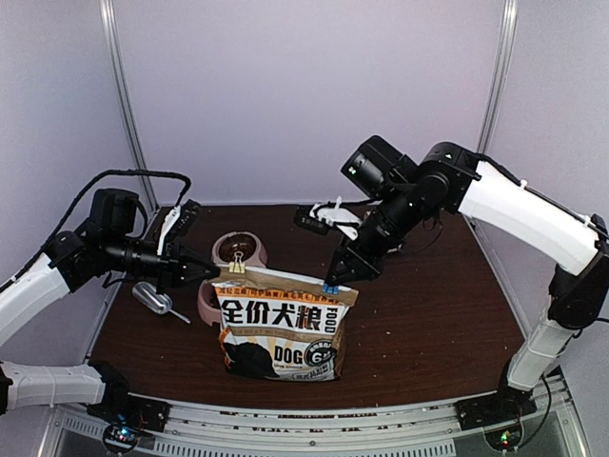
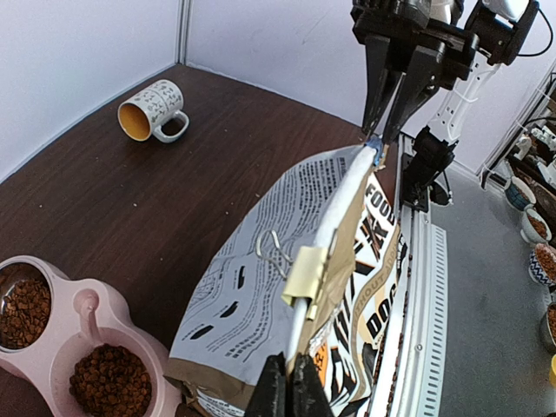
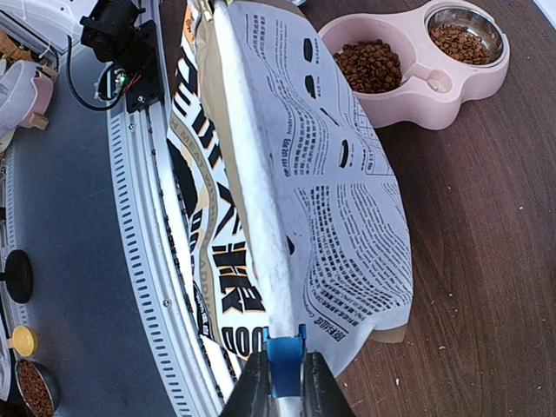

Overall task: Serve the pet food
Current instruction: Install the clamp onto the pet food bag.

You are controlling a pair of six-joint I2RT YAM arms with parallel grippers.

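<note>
The kraft-brown dog-food bag [image 1: 281, 328] stands upright near the table's front edge, its top folded shut. A gold binder clip [image 2: 306, 269] sits on the fold, and a blue clip [image 3: 285, 358] sits on the right end. My left gripper [image 2: 287, 387] is shut on the fold's left end. My right gripper [image 3: 285, 387] is shut on the blue clip. Just behind the bag's left side is the pink double bowl [image 2: 87, 308]. Pet food [image 2: 109, 382] fills its nearer cup, and more kibble [image 3: 459, 42] lies in the steel-lined cup.
A silver scoop [image 1: 152, 298] lies on the table left of the bowl. A patterned mug [image 2: 155, 110] lies on its side toward the back. The metal rail [image 3: 152, 261] runs along the table's front edge just beyond the bag. Dishes [image 2: 543, 261] sit off the table.
</note>
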